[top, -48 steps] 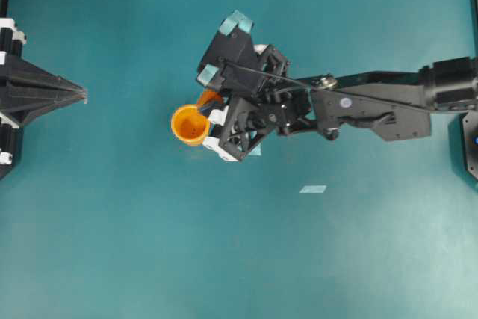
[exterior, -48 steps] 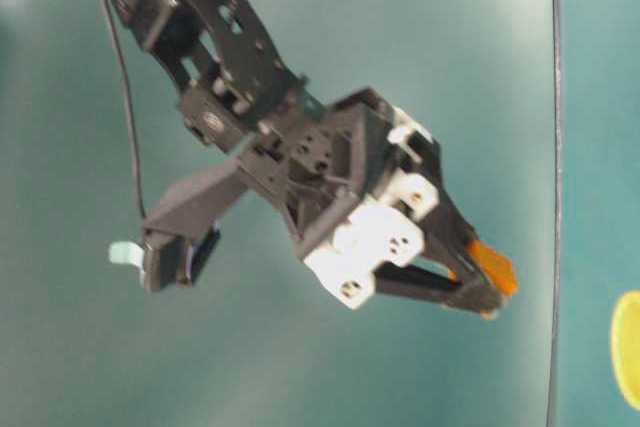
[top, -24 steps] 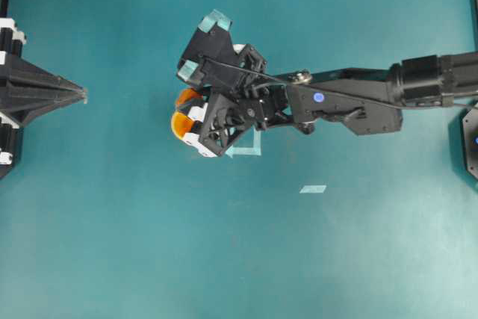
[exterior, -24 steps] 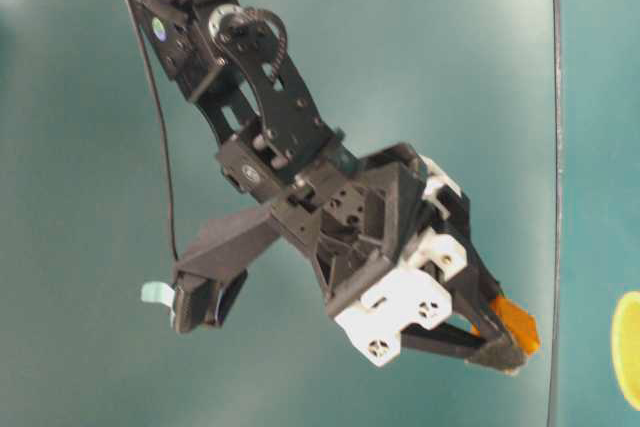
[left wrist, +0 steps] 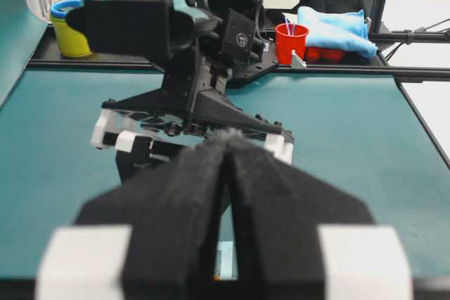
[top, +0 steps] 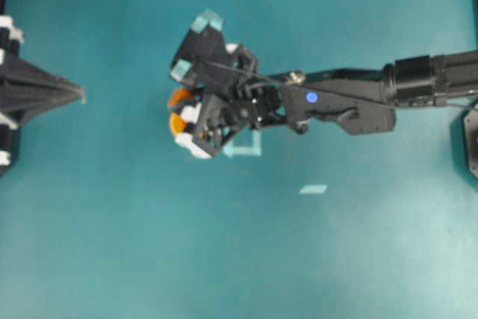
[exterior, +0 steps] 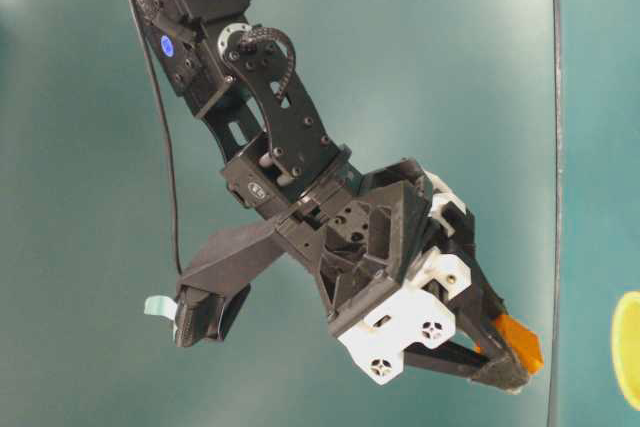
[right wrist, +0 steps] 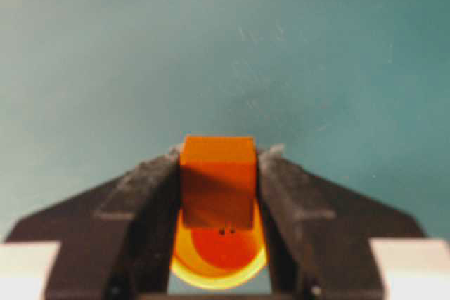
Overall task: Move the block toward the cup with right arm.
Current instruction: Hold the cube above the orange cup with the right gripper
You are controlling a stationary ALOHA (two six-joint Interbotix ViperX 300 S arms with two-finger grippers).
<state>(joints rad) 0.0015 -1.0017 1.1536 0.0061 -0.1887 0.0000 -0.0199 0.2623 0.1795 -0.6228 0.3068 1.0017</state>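
My right gripper (top: 181, 107) is shut on the small orange block (top: 179, 98) and holds it off the table. In the right wrist view the block (right wrist: 216, 173) sits between the black fingers (right wrist: 144, 194), with the yellow-orange cup (right wrist: 219, 261) right behind and below it. From overhead only a sliver of the cup (top: 175, 124) shows under the gripper. In the table-level view the block (exterior: 518, 339) is at the gripper's tip, and a yellow rim (exterior: 630, 347) at the right edge looks like the cup. My left gripper (top: 78, 95) is shut and empty at the far left.
A pale tape square (top: 245, 144) lies under the right wrist and a pale tape strip (top: 313, 189) lies lower right. In the left wrist view, a red cup (left wrist: 291, 41), a blue cloth (left wrist: 330, 22) and a yellow cup (left wrist: 70, 33) stand beyond the table's far edge.
My right arm has moved left with the block in its grip. The gripper now covers most of the cup, which was in full view a second ago. The left arm has not moved.
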